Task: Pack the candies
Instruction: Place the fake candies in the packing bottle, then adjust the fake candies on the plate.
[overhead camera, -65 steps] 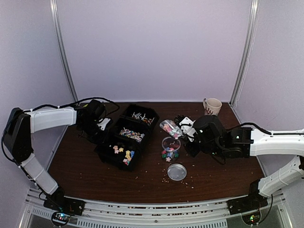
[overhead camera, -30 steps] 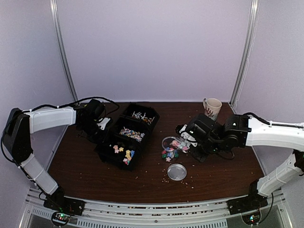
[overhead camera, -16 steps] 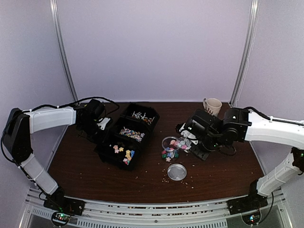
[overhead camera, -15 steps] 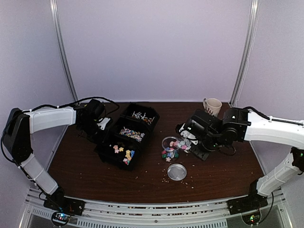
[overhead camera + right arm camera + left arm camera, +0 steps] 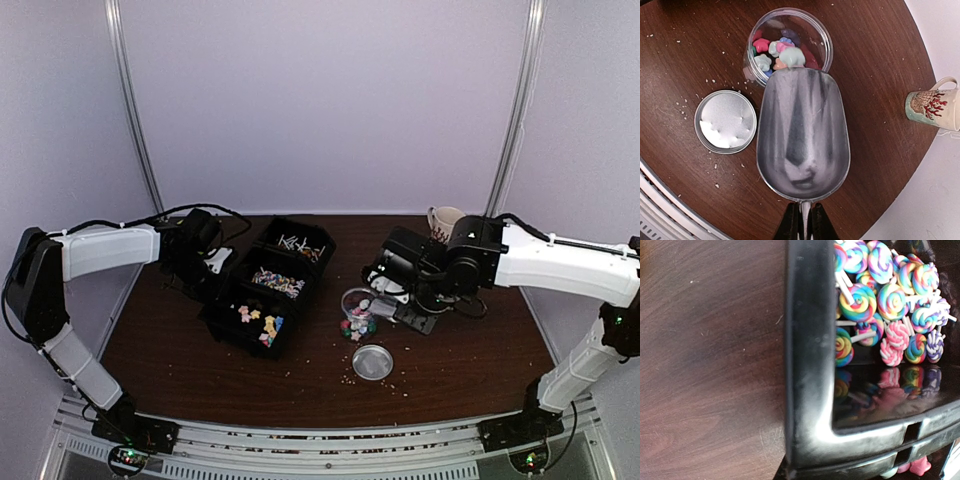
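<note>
**Right wrist view.** Your right gripper (image 5: 802, 224) has its two black fingers pressed onto the thin handle of a dull silver metal scoop (image 5: 802, 135), pinching it at the bottom edge of the view. The scoop's bowl points away from the fingers. Its front lip lies over the near rim of a clear round plastic jar (image 5: 828, 47), which stands upright on the dark brown wooden table (image 5: 695, 40). The candies (image 5: 771, 49), small pieces in pink, pale blue, white and red, sit inside the jar. A pale blue one and a pink one lie right at the scoop's lip. A round silver metal lid (image 5: 725, 121) lies flat on the table, just beside the jar and next to the scoop's left edge. A cream ceramic mug with a red coral print (image 5: 931, 105) stands well apart, near the table's edge.

**Top and left wrist views.** Your left gripper (image 5: 213, 263) sits at the left side of a black plastic three-compartment tray (image 5: 807, 370). Neither view shows its fingers. They are closed together, and you cannot tell whether they pinch the tray's wall. Rainbow swirl lollipops with white sticks (image 5: 858, 302) fill the middle compartment. Pink and yellow star-shaped sweets (image 5: 258, 322) lie in the compartment nearest the arms' bases.
</note>
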Action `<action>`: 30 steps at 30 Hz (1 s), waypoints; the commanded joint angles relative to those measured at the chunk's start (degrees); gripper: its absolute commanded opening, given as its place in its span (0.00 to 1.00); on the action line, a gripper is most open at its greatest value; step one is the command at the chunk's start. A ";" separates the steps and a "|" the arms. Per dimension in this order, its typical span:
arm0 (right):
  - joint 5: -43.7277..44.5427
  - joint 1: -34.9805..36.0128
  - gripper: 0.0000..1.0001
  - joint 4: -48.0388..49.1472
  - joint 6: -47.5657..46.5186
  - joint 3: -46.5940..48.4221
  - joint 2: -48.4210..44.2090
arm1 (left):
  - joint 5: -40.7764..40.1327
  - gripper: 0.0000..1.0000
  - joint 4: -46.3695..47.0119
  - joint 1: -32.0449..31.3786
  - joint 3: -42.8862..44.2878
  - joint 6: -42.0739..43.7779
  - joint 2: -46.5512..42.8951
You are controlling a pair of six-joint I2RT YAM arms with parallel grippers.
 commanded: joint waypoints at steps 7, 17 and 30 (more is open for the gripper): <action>3.77 0.64 0.00 -6.99 -2.55 7.68 2.70 | 4.38 0.00 8.38 0.38 4.24 -0.48 -3.41; 8.22 0.84 0.00 -4.59 -3.56 14.09 2.71 | 8.61 0.00 10.46 0.46 3.26 -1.49 -2.64; 0.54 1.02 0.00 8.11 -4.33 14.26 -4.67 | 32.24 0.00 32.50 4.01 -5.81 -14.00 -3.34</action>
